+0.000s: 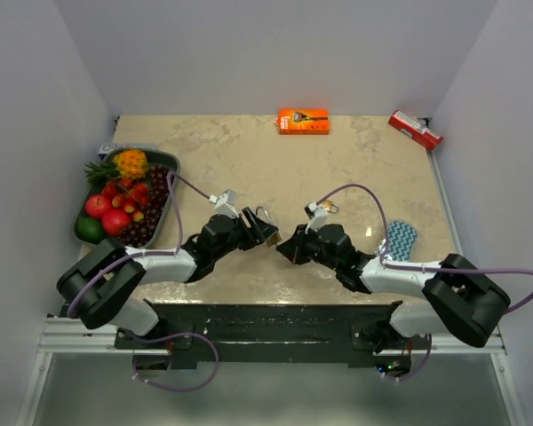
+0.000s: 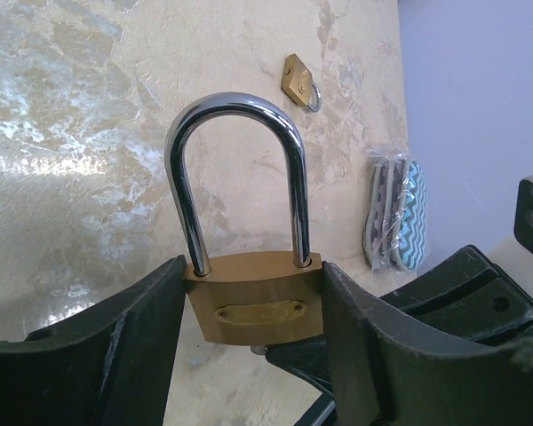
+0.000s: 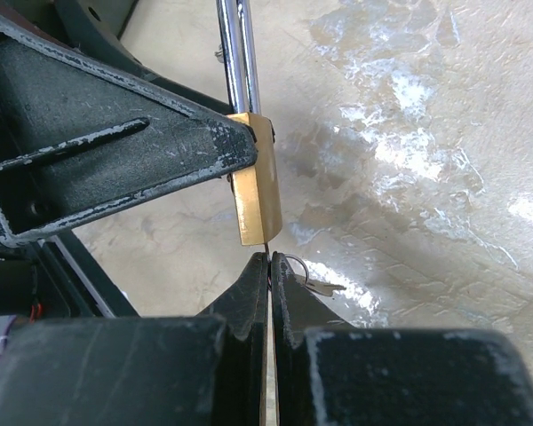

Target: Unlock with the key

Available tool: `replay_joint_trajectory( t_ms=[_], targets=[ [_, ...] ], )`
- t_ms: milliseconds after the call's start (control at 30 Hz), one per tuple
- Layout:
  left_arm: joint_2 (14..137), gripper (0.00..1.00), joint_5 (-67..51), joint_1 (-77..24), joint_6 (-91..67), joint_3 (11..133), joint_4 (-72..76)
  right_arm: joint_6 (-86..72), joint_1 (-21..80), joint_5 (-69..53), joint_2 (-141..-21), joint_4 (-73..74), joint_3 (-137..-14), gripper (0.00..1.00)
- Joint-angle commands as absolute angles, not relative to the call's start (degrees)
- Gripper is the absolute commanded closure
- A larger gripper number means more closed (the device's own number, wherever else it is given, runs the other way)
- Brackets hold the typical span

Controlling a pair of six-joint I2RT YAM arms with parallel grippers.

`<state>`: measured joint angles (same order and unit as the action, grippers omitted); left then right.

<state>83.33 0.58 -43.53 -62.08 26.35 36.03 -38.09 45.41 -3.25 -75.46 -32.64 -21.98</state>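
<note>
Over the middle of the marbled beige tabletop (image 1: 364, 177), the left gripper (image 2: 253, 297) holds a squat brass padlock (image 2: 258, 306) upright. One black finger (image 2: 115, 346) presses on each narrow side of the body. The chromed steel shackle (image 2: 235, 160) arches above, with both legs seated in the body as far as I can see.

The right gripper (image 3: 268, 264) sits just beneath it, jaws pinched together on a thin flat metal key (image 3: 266, 250) seen edge-on. The key's tip is right at the underside of the lock, where the keyhole should be; whether it has gone in I cannot tell.

The brass padlock looks dense and rigid, with smooth polished flanks, so a turning key would likely try to twist it in the grip. The flat sides of the body seem the right place to clamp, not the round, slick shackle. The key looks light and slim and offers little to hold — I would pinch it near its head, flat faces against the pads, so it cannot pivot.

A second small brass-coloured padlock lies well apart on the table, near a blue chevron-patterned packet (image 2: 395, 213).
</note>
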Motion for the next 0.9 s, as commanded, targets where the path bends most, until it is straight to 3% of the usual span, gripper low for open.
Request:
replay_joint_trajectory(
  t_ms=[0, 367, 867],
  targets=[
    [84.63, 1.00, -9.58, -49.12, -65.92, 26.89, 42.27, -37.35, 44.47, 5.54, -74.00, -48.51, -23.21, 1.00],
    [86.22, 1.00, -8.26, -52.47, -67.41, 27.86, 43.42, -36.74, 44.56, 7.91, -75.41, -52.38, -22.59, 1.00],
    [83.50, 1.00, -12.65, -52.21, -62.40, 26.72, 47.90, -43.94, 42.63, 1.51, -75.06, -54.23, -20.74, 1.00]
  ],
)
